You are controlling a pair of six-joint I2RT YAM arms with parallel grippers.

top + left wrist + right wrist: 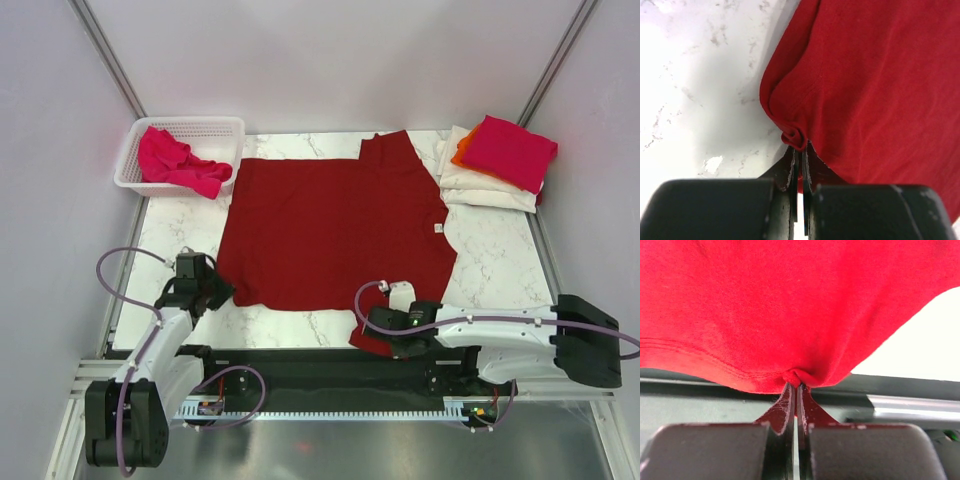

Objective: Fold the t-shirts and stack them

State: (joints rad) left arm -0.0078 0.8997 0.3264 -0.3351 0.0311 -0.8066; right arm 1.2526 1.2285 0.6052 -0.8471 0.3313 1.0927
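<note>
The dark red t-shirt point(335, 230) lay spread mid-frame on the bench point(490, 265), and the left end effector point(799, 159) and right end effector point(796, 391) each pinched only a tiny bit of its lower edge, so a hard pull could have slipped it free.

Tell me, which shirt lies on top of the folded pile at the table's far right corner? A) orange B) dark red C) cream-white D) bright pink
D: a bright pink shirt lies uppermost, over an orange shirt and cream-white shirts.
</note>
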